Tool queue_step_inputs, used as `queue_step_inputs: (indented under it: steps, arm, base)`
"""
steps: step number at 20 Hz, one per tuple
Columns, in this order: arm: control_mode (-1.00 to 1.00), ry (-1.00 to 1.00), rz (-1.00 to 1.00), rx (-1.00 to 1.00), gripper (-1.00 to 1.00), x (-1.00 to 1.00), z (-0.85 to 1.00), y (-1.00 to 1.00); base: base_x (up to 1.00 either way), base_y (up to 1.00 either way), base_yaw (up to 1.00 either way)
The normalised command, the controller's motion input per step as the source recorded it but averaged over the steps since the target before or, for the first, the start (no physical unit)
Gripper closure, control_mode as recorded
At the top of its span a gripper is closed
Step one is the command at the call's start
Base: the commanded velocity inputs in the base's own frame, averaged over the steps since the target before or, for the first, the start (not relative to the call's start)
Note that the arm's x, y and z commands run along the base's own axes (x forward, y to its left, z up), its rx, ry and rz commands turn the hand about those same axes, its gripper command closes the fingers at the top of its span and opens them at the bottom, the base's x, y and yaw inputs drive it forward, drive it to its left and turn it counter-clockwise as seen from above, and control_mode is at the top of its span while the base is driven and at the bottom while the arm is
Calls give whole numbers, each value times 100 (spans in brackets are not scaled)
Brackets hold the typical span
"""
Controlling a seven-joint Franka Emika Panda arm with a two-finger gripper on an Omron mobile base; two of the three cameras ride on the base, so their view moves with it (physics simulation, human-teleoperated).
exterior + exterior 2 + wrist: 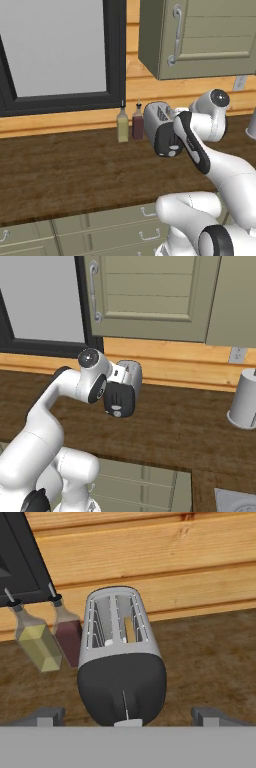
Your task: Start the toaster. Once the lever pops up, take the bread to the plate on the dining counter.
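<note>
The toaster (121, 662) stands on the dark wood counter against the wooden wall, its rounded black end face turned toward my hand. A pale lever knob sits at the low end of the slit in that face. The bread (129, 630), a thin tan slice, stands down in the right slot. My gripper (128, 716) hovers just in front of the end face, open, fingertips (49, 716) wide apart with nothing between them. My wrist covers part of the toaster (159, 112) in the left base view and of the toaster (132, 373) in the right base view. The plate and dining counter are out of view.
Two slim bottles, one yellow (37, 646) and one maroon (70, 639), stand close to the toaster's left. A grey cylinder (244, 398) stands at the right of the counter (75, 170). An upper cabinet (200, 40) hangs above the toaster, and a window (55, 45) is to its left.
</note>
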Motion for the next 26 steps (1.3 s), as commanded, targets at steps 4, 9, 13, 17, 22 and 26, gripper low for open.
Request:
queue_step_inputs:
  steps: [4,9,13,17,22,26]
  arm:
    - [-100,0,0,0,-100,0,0,0]
    - [-100,0,0,0,-100,0,0,0]
    - [-100,0,0,0,-100,0,0,0]
    - [-100,0,0,0,-100,0,0,0]
    - [-100,0,0,0,-100,0,0,0]
    - [-100,0,0,0,-100,0,0,0]
  base:
    - [0,0,0]
    - [0,0,0]
    - [0,0,0]
    - [0,0,0]
    - [0,0,0]
    - [0,0,0]
